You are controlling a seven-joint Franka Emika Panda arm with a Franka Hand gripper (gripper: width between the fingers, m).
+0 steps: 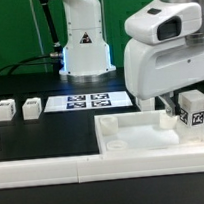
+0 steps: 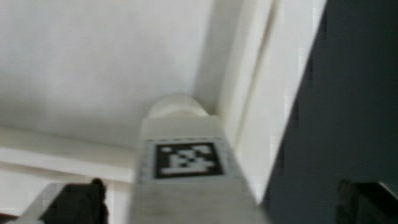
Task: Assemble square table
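The square table's white slab [image 1: 143,138] lies at the front on the exterior view's right, rim up. A stubby white leg [image 1: 195,115] with a marker tag stands upright at its near right corner. A short round socket sits at the slab's left corner. My gripper [image 1: 176,109] hangs over the right corner, open. In the wrist view the tagged leg [image 2: 183,155] stands between my dark fingertips [image 2: 80,202], with a gap on each side. The slab [image 2: 107,60] and its rim fill the picture behind it.
Two loose legs [image 1: 5,110] [image 1: 31,108] lie on the black table at the exterior view's left. The marker board [image 1: 88,99] lies in front of the arm's base. A long white rail [image 1: 46,171] runs along the front edge.
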